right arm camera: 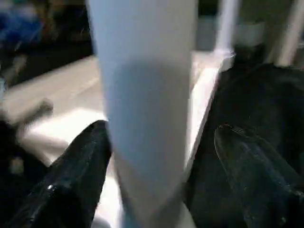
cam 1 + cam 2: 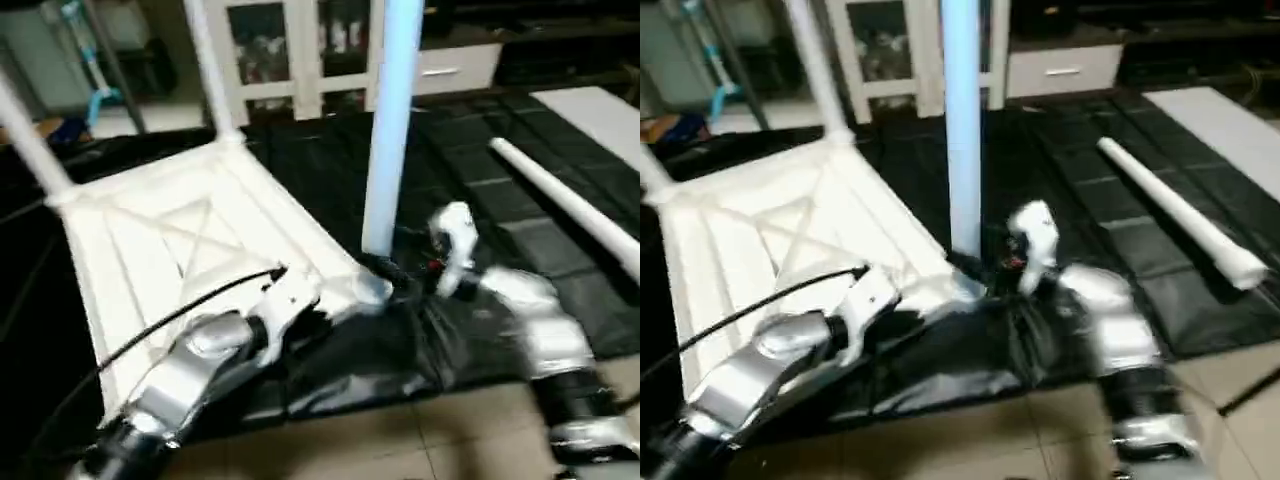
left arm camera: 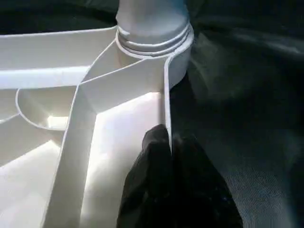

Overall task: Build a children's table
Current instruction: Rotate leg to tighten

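While your left fingers (image 3: 164, 156) sit pinched together on the rim wall of the table top (image 2: 150, 250), pinning it to the work table, your right fingers (image 1: 80, 180) stand wide either side of the near-corner leg (image 2: 390, 120), one brushing it, not gripping. Judging by that, you're bracing the top so the upright leg can be turned into its socket (image 3: 156, 47). The top lies upside down on the black sheet (image 2: 520, 200), X-ribs showing, three legs standing, a fourth leg (image 2: 1175, 215) loose nearby.
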You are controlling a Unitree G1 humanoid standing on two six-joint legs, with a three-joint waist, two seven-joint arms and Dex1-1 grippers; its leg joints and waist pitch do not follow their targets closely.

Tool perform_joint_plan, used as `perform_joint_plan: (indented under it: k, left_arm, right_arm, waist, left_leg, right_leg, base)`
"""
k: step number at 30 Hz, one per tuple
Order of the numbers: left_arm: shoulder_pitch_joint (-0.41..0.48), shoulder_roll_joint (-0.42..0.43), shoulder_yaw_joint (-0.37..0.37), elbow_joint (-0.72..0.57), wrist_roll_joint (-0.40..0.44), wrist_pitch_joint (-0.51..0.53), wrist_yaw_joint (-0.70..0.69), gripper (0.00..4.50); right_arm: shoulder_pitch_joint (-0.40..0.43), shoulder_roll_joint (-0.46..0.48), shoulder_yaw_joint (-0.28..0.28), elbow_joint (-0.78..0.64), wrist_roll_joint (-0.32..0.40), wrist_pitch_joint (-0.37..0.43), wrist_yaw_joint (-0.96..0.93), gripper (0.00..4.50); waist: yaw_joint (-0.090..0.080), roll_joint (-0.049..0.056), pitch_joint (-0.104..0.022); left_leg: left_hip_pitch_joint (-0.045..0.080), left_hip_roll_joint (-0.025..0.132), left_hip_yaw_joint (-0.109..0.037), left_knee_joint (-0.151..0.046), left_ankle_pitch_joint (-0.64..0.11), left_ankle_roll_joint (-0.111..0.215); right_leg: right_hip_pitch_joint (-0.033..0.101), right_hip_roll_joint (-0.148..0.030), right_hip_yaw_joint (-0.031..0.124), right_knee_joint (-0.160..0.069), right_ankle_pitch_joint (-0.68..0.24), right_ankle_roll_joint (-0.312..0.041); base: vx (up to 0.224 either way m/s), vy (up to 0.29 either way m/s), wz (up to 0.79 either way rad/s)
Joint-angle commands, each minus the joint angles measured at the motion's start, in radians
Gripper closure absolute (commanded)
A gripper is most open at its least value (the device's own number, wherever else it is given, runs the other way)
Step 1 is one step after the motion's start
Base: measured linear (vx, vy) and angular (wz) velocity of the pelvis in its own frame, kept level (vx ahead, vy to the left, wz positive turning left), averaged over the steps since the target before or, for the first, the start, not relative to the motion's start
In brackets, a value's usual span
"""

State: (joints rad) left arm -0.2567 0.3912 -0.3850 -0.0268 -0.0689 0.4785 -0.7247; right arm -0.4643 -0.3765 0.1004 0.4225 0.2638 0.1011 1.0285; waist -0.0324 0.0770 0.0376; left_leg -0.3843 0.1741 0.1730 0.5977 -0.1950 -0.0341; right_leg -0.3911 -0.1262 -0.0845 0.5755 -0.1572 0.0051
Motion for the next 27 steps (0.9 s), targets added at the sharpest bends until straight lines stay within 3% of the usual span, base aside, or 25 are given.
perform_joint_plan:
  k: [1, 5, 8, 13, 17, 27]
  left_arm:
    - [0.035, 0.033, -0.039, 0.013, 0.007, 0.031, -0.056, 4.5]
    - [0.047, 0.049, -0.05, -0.018, -0.011, 0.028, -0.093, 4.5]
    - [0.052, 0.057, -0.054, -0.039, -0.02, 0.043, -0.1, 4.5]
    - [0.056, 0.066, -0.054, -0.05, -0.023, 0.049, -0.11, 4.5]
    - [0.058, 0.071, -0.051, -0.059, -0.023, 0.055, -0.12, 4.5]
    - [0.057, 0.078, -0.053, -0.06, -0.026, 0.062, -0.128, 4.5]
  right_arm:
    - [0.014, -0.029, 0.046, 0.01, -0.039, -0.006, 0.084, 0.69]
    - [0.016, -0.038, 0.06, 0.032, -0.054, -0.03, 0.113, 0.69]
    - [0.015, -0.037, 0.064, 0.052, -0.043, -0.042, 0.14, 0.84]
    - [0.001, -0.032, 0.053, 0.087, -0.027, -0.061, 0.151, 1.19]
    - [-0.01, -0.028, 0.043, 0.11, -0.029, -0.079, 0.169, 1.62]
    - [0.001, -0.027, 0.036, 0.115, -0.007, -0.078, 0.197, 2.43]
  waist:
    - [0.009, -0.011, -0.058]
    - [0.025, -0.013, -0.067]
    - [0.031, -0.011, -0.064]
    - [0.036, -0.015, -0.058]
    - [0.034, -0.015, -0.059]
    - [0.037, -0.014, -0.064]
  left_leg:
    - [0.008, 0.043, -0.006, -0.077, -0.271, 0.071]
    - [0.006, 0.042, -0.006, -0.065, -0.138, 0.116]
    - [0.011, 0.044, -0.004, -0.068, -0.161, 0.117]
    - [0.017, 0.046, -0.002, -0.078, -0.263, 0.07]
    - [0.019, 0.045, 0.001, -0.079, -0.294, 0.057]
    - [0.016, 0.044, 0.003, -0.072, -0.222, 0.086]
  right_leg:
    - [0.034, -0.02, 0.032, -0.056, -0.212, -0.24]
    - [0.042, -0.018, 0.03, -0.038, -0.094, -0.273]
    - [0.039, -0.015, 0.031, -0.04, -0.123, -0.276]
    - [0.033, -0.01, 0.04, -0.047, -0.218, -0.251]
    - [0.03, -0.012, 0.044, -0.052, -0.245, -0.238]
    - [0.034, -0.012, 0.042, -0.044, -0.184, -0.253]
  base:
    - [0.057, -0.018, 0.06]
    - [0.026, -0.006, -0.01]
    - [0.0, 0.0, 0.0]
    - [0.0, 0.0, 0.0]
    - [0.0, 0.0, 0.0]
    - [0.0, 0.0, 0.0]
